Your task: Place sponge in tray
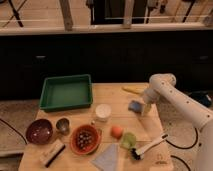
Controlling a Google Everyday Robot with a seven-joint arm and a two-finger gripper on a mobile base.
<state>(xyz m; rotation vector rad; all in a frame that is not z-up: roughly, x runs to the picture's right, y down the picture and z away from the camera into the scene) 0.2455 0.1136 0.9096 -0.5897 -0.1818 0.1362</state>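
The sponge (135, 106) is lying on the wooden table (110, 95), toward its right side and well apart from the tray (65, 78), so the task is looking barely started. In the camera view the gripper (146, 109) is hanging at the end of the white arm (172, 95), low over the table and just beside the sponge on its right. Its jaws are standing wide and appear to be holding nothing, though whether a finger is touching the sponge is hard to tell. The green tray is sitting at the table's far left, and nothing is showing inside it. By the look of it, grasping, carrying leftward and releasing are all remaining to be done.

Other things are crowding the tabletop: a yellow oblong item (131, 90) behind the sponge, a white cup (103, 112), an orange bowl (85, 139), a dark bowl (39, 131), a small metal cup (62, 125), an orange ball-like thing (116, 131), a brush (150, 146) and a pale-blue cloth (106, 159). Behind the table a dark cabinet front is running across the room under a pale ledge, and a cable is trailing over the light floor.
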